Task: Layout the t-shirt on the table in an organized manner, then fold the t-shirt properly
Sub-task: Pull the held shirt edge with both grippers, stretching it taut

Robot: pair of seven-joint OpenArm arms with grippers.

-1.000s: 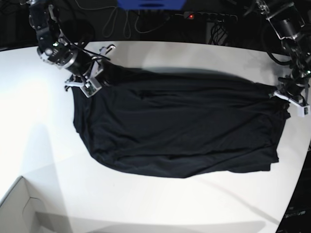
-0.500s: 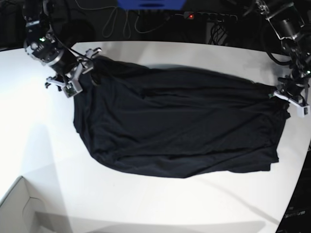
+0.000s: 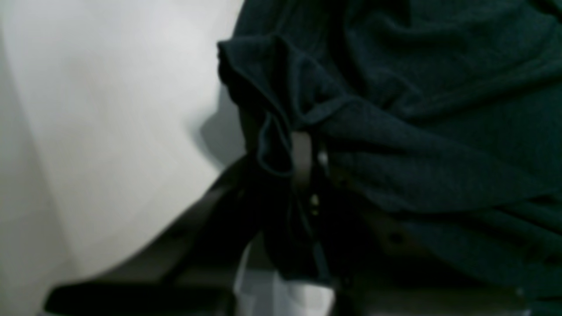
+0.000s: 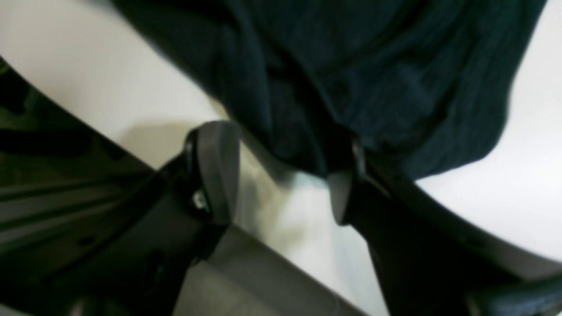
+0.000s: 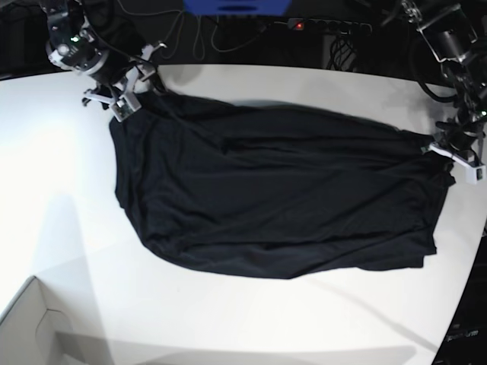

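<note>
Where the left gripper shows in the left wrist view, jaws pinched tight on a bunched fold of the black t-shirt, cloth puckered around the clamped spot. Seen from the base view at that view's right edge, gripping the shirt's corner close to the rim of the white bench.

Right gripper spread wide, one grey finger bare over white bench, the other partly under a drooping edge of cloth; whether that cloth touches the finger, hard to tell through the blur. Nothing clamped between the two. In the base view, sitting at the top left, right at the shirt's far left corner, by the bench's far edge.

Shirt itself spread flat across the middle of the bench, long creases running across it, lower edge curved. Pale cardboard box corner at bottom left, well apart from the cloth. Dark cables and a power strip beyond the far edge.
</note>
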